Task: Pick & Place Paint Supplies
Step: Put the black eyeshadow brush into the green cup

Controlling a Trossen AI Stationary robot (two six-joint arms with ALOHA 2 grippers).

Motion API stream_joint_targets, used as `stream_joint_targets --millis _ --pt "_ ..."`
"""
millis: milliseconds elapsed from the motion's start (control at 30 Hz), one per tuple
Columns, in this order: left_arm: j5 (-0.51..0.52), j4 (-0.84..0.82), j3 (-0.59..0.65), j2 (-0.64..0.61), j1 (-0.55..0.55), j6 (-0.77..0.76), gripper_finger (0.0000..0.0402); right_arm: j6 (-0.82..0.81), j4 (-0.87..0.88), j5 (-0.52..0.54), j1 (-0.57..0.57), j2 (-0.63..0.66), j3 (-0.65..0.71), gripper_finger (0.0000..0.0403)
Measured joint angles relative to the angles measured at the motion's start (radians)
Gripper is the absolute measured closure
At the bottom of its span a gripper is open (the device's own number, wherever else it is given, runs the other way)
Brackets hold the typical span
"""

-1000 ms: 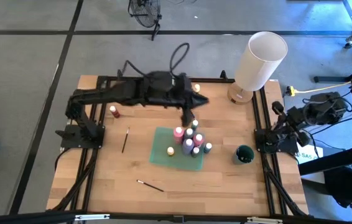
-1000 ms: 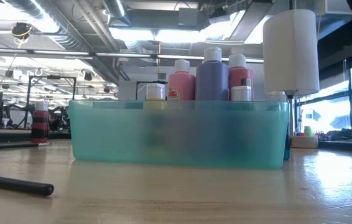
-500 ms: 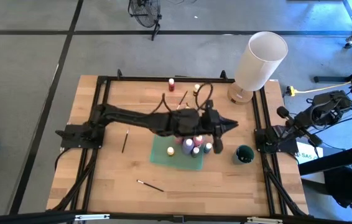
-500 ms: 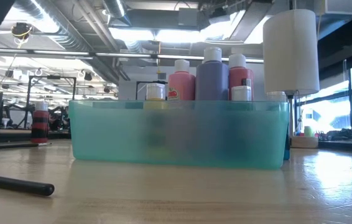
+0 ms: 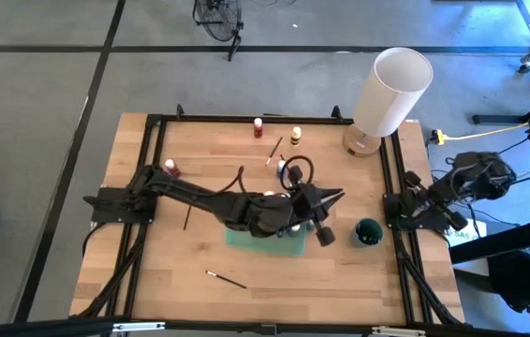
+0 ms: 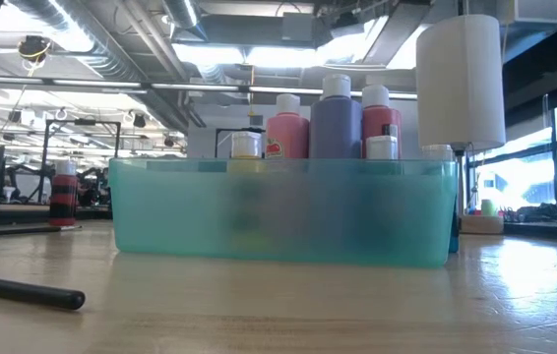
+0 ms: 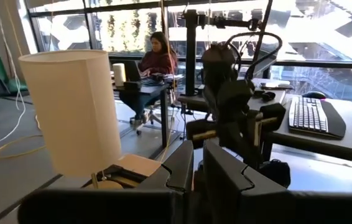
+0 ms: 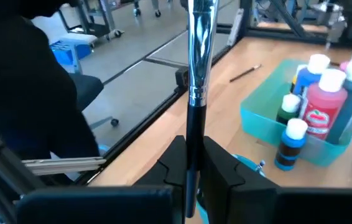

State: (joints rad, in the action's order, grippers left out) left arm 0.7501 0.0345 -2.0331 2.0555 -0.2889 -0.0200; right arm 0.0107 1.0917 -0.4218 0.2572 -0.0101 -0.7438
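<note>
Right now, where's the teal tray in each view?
High view: teal tray mid-table, mostly under the left arm.
Low view: centre.
Left wrist view: not in it.
Right wrist view: beyond the held brush, at.
Landmark: white-capped bottles inside it.

The wooden surface sits in a black metal frame on a grey floor. At its far right corner a big white cylinder stands on a round wooden base. A dark green cup stands near the right edge. In the room behind, a person sits at a desk, and a keyboard lies on another desk.
</note>
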Motion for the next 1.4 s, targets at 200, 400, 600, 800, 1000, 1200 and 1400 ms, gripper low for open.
stream_joint_targets --millis 200,400,600,800,1000,1200,1400 --pt "0.001 -0.005 0.0 -0.004 -0.018 0.008 0.0371 -0.038 -0.024 0.035 -0.057 0.0 0.023 0.0379" --pt "0.001 -0.018 -0.001 -0.009 -0.034 0.016 0.0371 -0.113 -0.22 0.029 -0.125 0.0 0.11 0.0379" --pt "-0.009 -0.017 -0.001 -0.015 -0.052 0.021 0.0371 -0.189 -0.269 0.029 -0.16 0.0 0.143 0.0379" --pt "-0.01 -0.018 -0.001 -0.015 -0.068 0.081 0.0371 -0.221 -0.26 0.031 -0.179 0.005 0.151 0.0379" --pt "-0.011 -0.017 -0.001 -0.015 -0.072 0.086 0.0371 -0.216 -0.33 0.072 -0.201 0.005 0.152 0.0379" --pt "-0.011 -0.012 -0.001 -0.015 -0.069 0.087 0.0371 -0.135 -0.433 0.114 -0.206 0.005 0.157 0.0379" --pt "-0.011 -0.004 -0.001 -0.015 -0.069 0.086 0.0371 -0.134 -0.481 0.167 -0.206 0.006 0.248 0.0379"
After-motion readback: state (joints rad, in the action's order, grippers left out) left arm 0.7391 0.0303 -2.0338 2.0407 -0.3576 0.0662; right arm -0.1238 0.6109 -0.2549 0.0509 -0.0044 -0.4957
